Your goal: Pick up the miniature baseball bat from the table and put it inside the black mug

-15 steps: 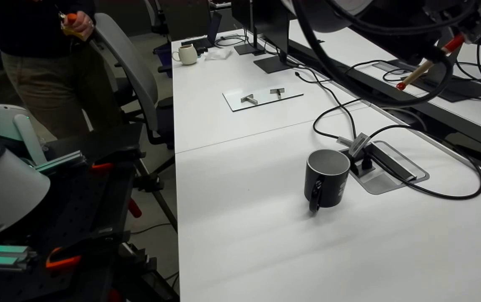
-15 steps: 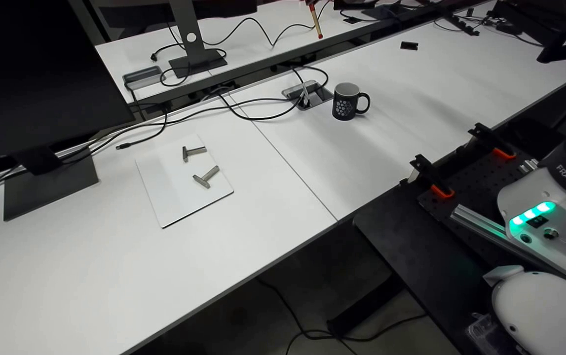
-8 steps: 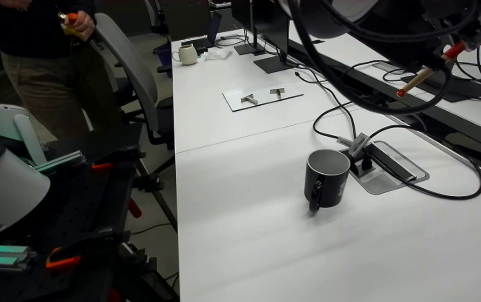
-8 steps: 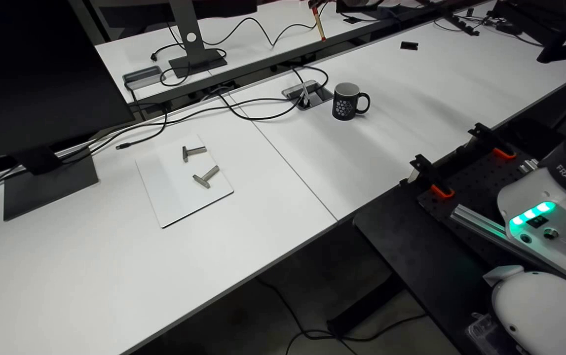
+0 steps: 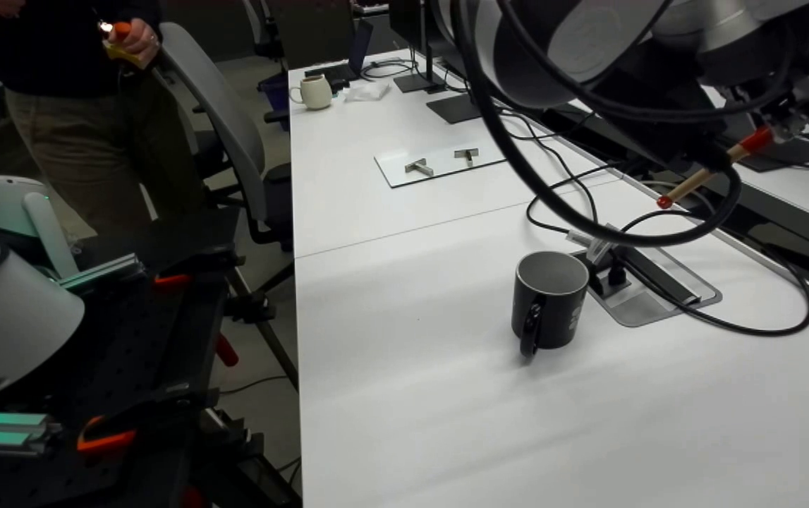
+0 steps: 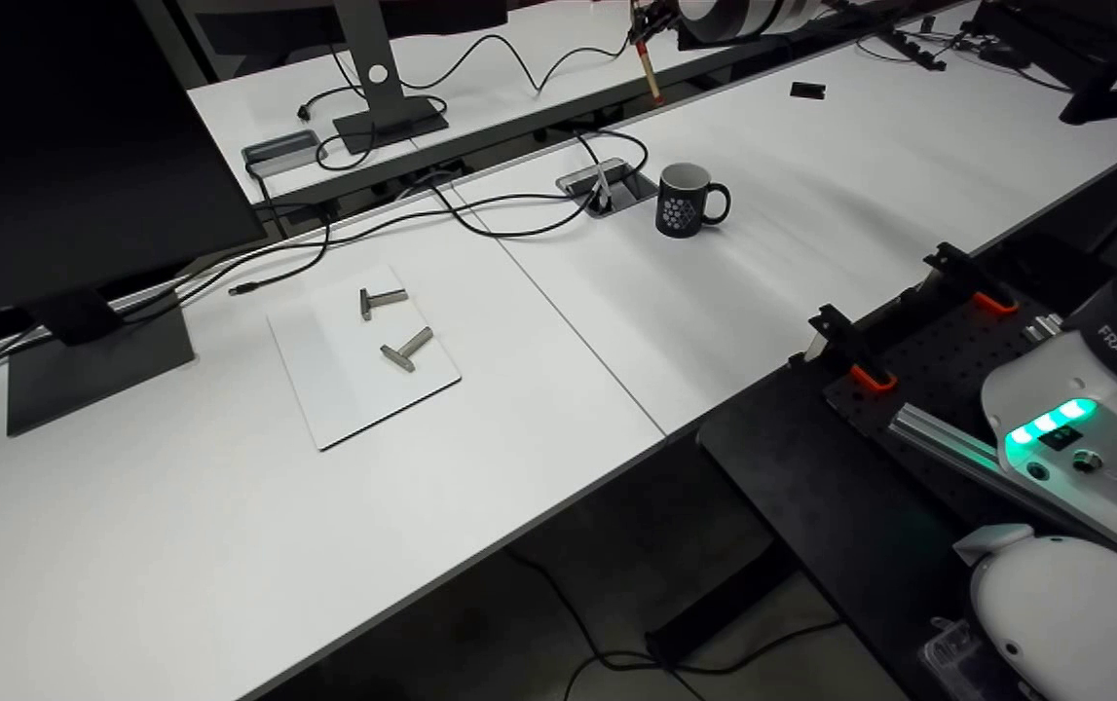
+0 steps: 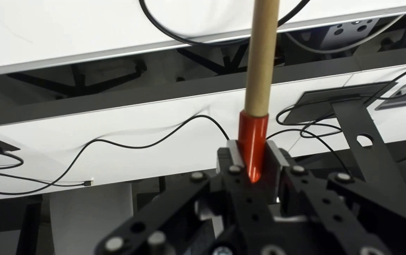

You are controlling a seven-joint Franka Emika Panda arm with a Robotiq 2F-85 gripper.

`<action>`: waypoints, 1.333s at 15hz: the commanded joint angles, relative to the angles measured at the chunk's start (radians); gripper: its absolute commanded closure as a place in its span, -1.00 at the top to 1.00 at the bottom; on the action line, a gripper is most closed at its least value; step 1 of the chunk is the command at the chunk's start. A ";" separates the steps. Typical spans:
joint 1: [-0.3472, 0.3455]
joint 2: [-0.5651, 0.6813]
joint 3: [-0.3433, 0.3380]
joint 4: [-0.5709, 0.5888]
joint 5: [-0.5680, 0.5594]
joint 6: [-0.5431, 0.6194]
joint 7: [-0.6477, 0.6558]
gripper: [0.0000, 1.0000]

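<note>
My gripper (image 7: 253, 156) is shut on the miniature baseball bat (image 7: 260, 63), its pads on the red end. The pale wooden shaft points away from the gripper. In both exterior views the bat (image 5: 686, 188) (image 6: 649, 70) hangs tilted in the air with its red-tipped free end lowest. The gripper also shows in both exterior views (image 5: 785, 120) (image 6: 642, 29). The black mug (image 5: 549, 310) (image 6: 679, 214) stands upright on the white table, mouth up. Its inside is grey. The bat is up and away from it, on the far side from the robot base. The mug is out of the wrist view.
A cable box (image 5: 633, 310) with black cables lies beside the mug. A dark gap (image 7: 118, 95) runs between two desks below the gripper. A white panel (image 6: 344, 409) with two T-shaped metal pieces and a monitor (image 6: 81, 166) stand along the table. A thick arm cable (image 5: 587, 219) loops near the bat.
The arm has moved down with the bat held, and the bat's free end is lower and nearer the mug in both exterior views. The mug has not moved.
</note>
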 commanded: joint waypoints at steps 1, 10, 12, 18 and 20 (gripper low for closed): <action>0.005 -0.023 0.002 -0.040 -0.001 0.004 0.039 -0.85; -0.038 -0.001 0.055 -0.067 -0.007 0.000 0.015 -0.41; -0.037 -0.001 0.055 -0.066 -0.007 0.000 0.015 -0.41; -0.044 0.025 0.042 -0.082 -0.014 0.022 0.005 -0.85; -0.034 0.031 0.019 -0.073 -0.022 0.010 0.026 -0.85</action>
